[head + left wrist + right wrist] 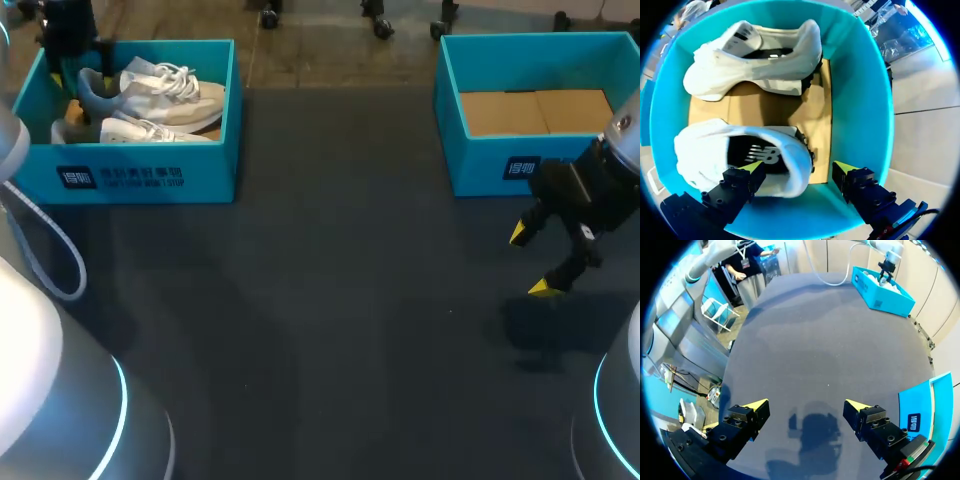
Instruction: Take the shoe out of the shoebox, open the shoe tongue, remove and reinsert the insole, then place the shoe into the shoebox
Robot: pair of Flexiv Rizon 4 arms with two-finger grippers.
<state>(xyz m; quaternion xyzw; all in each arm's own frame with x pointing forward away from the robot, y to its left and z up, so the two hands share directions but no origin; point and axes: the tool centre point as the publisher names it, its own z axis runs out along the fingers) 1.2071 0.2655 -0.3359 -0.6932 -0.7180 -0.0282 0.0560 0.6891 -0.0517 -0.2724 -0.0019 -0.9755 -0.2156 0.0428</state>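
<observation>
Nearest the left wrist camera, the left gripper [799, 168] is held wide open with nothing gripped, lowered into the left shoebox [860, 100]. The nearer shoe [705, 150] lies on its sole just under the fingers. Its long axis runs along the line between the two tips, with the heel at the gripper and the toe pointing away to one side. One tip is set over the shoe's opening, above the dark insole [747, 152]. The other tip is past the heel, in the narrow gap before the teal wall, so the heel collar is straddled but not yet pinched. A second shoe [755, 65] lies parallel beyond it, with bare cardboard between them.

Little sideways room is judged to be left at the wall, and only the way upward is free. The right gripper [532, 260] is well apart, open and empty, above the mat [330, 300] beside the right shoebox [480, 165].
</observation>
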